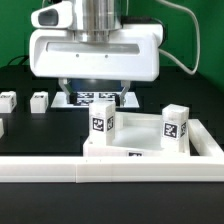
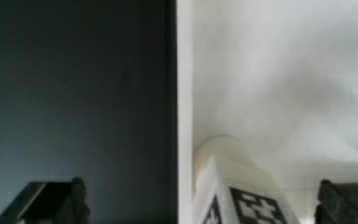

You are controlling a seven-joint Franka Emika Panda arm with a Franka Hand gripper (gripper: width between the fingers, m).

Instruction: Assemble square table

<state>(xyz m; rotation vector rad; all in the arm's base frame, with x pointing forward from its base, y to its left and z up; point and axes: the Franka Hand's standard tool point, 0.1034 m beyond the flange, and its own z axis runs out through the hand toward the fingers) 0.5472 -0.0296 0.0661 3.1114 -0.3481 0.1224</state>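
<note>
The white square table top [image 1: 205, 141] lies at the exterior view's right against the front rail. Two white tagged legs stand upright on it, one at its near-left corner [image 1: 101, 120] and one at its right [image 1: 175, 123]. My gripper [image 1: 97, 94] hangs open just above the left leg, not touching it. In the wrist view the fingertips [image 2: 51, 203] stand wide apart, with my gripper [image 2: 197, 205] over the edge of the table top [image 2: 282, 80]. The top of that leg [image 2: 247, 198] shows between the jaws. Two loose legs [image 1: 8, 100] [image 1: 39, 101] lie on the black table at the left.
The marker board [image 1: 82, 98] lies flat behind the gripper. A long white border rail [image 1: 60, 171] runs along the front edge. Black table surface [image 1: 40, 135] lies between the loose legs and the table top.
</note>
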